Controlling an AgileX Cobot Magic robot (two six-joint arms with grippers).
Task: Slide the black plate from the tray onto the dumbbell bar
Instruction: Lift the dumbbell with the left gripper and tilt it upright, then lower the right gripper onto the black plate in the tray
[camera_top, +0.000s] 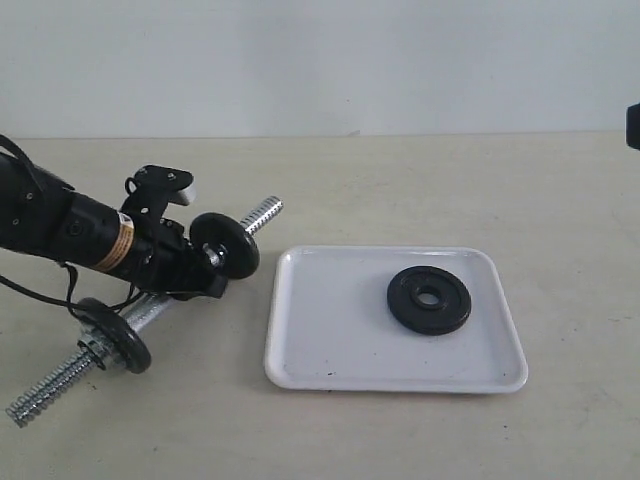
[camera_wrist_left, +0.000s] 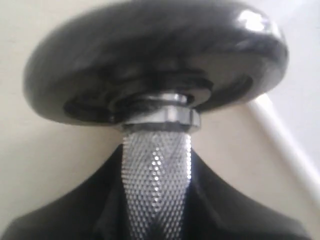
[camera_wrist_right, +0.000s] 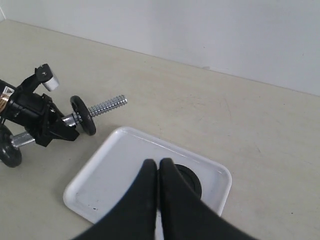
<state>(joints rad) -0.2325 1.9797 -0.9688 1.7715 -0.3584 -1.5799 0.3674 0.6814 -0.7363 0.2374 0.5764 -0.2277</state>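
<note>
The black plate (camera_top: 430, 300) lies flat in the right half of the white tray (camera_top: 330, 335). The dumbbell bar (camera_top: 262, 214) stands left of the tray, tilted, its free threaded end pointing up toward the tray's far left corner. My left gripper (camera_top: 197, 272) is shut on the bar's knurled middle (camera_wrist_left: 156, 150), just behind an inner black disc (camera_wrist_left: 150, 55). A second disc (camera_top: 115, 336) sits lower on the bar. My right gripper (camera_wrist_right: 158, 164) hovers shut and empty high off to the right of the tray (camera_wrist_right: 107, 170), partly hiding the plate (camera_wrist_right: 192, 181) in its wrist view.
The tray rests on a beige tabletop (camera_top: 400, 190) with a pale wall behind. A dark piece of the right arm (camera_top: 633, 125) shows at the exterior view's right edge. A cable (camera_top: 40, 292) trails from the left arm.
</note>
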